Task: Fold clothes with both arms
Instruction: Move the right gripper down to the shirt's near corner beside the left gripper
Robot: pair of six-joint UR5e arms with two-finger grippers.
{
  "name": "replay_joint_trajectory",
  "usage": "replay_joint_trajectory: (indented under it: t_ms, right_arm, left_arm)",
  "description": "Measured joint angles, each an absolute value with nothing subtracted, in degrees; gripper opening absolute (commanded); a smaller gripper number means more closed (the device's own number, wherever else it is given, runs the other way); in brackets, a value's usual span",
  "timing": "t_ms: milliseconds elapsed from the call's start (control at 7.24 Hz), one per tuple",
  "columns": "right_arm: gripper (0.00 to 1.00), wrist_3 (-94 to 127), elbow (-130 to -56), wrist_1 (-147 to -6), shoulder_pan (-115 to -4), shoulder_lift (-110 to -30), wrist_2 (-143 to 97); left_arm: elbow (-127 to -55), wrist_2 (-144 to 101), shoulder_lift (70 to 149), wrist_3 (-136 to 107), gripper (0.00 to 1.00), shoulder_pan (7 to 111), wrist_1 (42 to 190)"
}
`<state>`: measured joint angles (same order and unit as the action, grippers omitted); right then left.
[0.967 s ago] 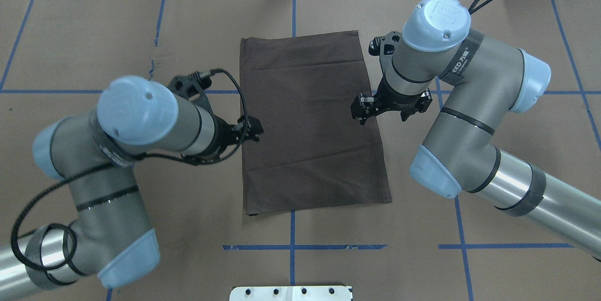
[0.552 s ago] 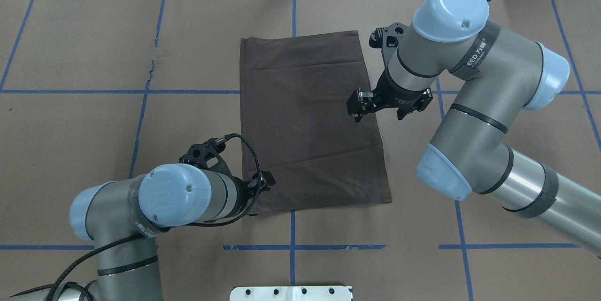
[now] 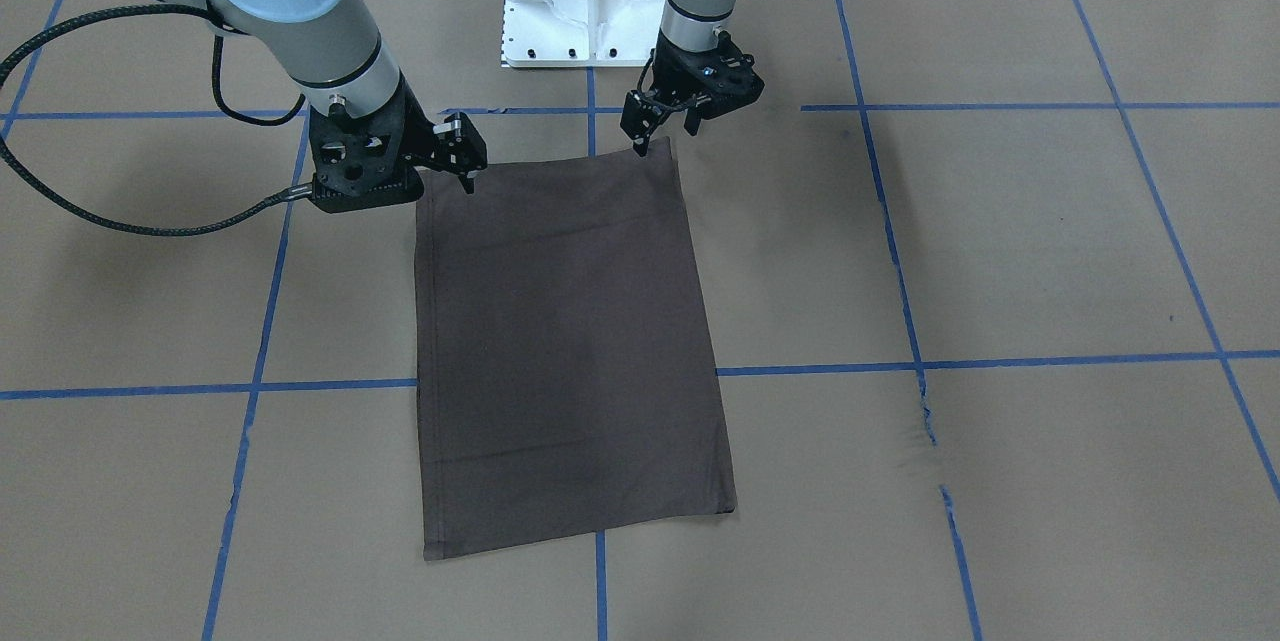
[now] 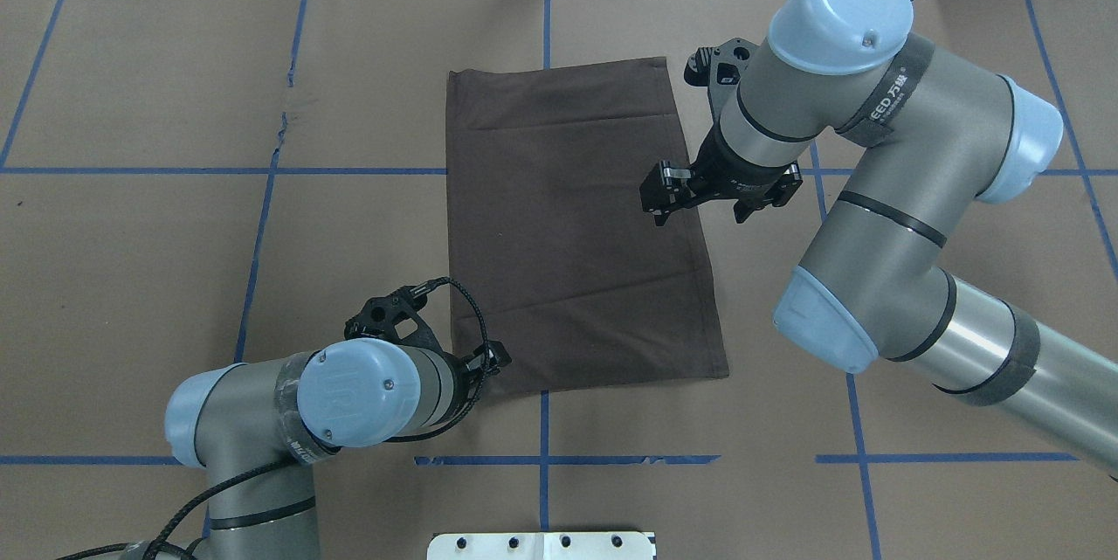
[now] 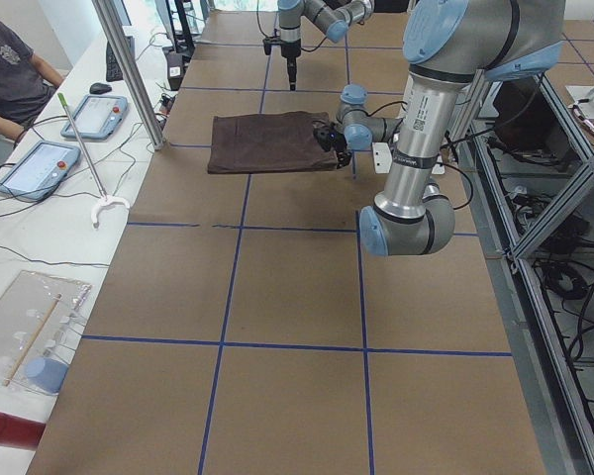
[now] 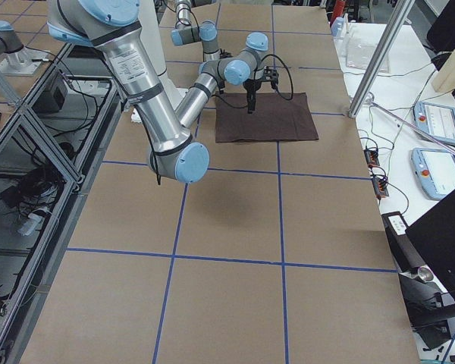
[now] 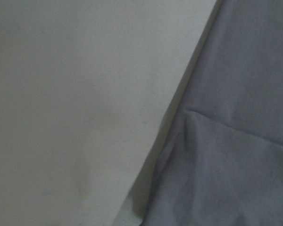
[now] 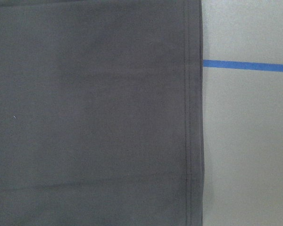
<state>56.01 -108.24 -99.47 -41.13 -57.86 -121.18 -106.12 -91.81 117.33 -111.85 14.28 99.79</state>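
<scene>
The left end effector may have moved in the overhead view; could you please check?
Yes: the left end effector moved down the T-shirt's left edge, from middle to bottom corner.

The T-shirt [image 4: 568, 228] lies on the table [image 4: 175, 62], left hand [image 4: 496, 359] at its corner, right hand [image 4: 659, 209] above.

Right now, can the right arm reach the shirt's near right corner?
Probably yes. The right claw hangs above the right edge of the shirt, and nothing lies between it and that corner; the left claw is at the opposite near corner.
</scene>
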Motion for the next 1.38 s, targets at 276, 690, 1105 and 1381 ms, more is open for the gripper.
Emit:
replay_joint_trajectory:
  t_ms: [276,690,1105,1381]
  right_arm:
    - [1.00,56.0,-108.1,-99.5,-41.2,-57.9,-121.1]
    - [1.00,56.0,-108.0,-99.5,-41.4,-57.9,-121.1]
    - [1.00,56.0,-108.0,-99.5,-41.6,-57.9,-121.2]
    - [1.00,56.0,-108.0,-99.5,-41.7,-57.9,-121.2]
  left_arm:
    - [-104.5,-91.6,118.4,-111.8,0.86,14.2,100.0]
    - [-103.8,-91.5,118.9,-111.9,0.70,14.2,100.2]
    - [-102.3,-91.5,119.7,-111.8,0.55,14.2,100.3]
    - [-102.3,-91.5,119.9,-111.7,0.41,14.2,100.3]
